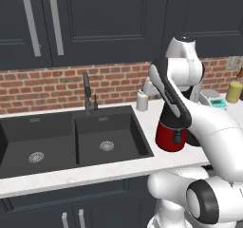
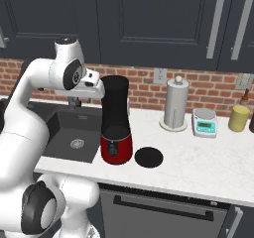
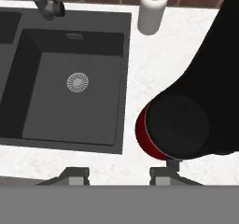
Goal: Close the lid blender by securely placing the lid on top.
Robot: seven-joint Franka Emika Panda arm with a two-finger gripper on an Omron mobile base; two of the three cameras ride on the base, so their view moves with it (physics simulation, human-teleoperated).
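The blender (image 2: pixel 116 125) stands on the counter right of the sink, a tall black jar on a glossy red base (image 1: pixel 170 136), and its top is uncovered. The lid (image 2: pixel 149 157), a flat black disc, lies on the counter just right of the base. My gripper (image 3: pixel 120 174) hangs high beside the jar on its sink side, open, with nothing between the fingertips (image 3: pixel 77 173). In the hand view the blender (image 3: pixel 186 120) is seen from above at the right. My arm covers part of the blender in the left base view.
A black double sink (image 1: pixel 109 137) with a faucet (image 1: pixel 87 91) lies left of the blender. A white soap bottle (image 3: pixel 151 10) stands at the back. A pale paper-towel cylinder (image 2: pixel 176 103), a white scale (image 2: pixel 205 122) and a yellow jar (image 2: pixel 238 118) stand to the right.
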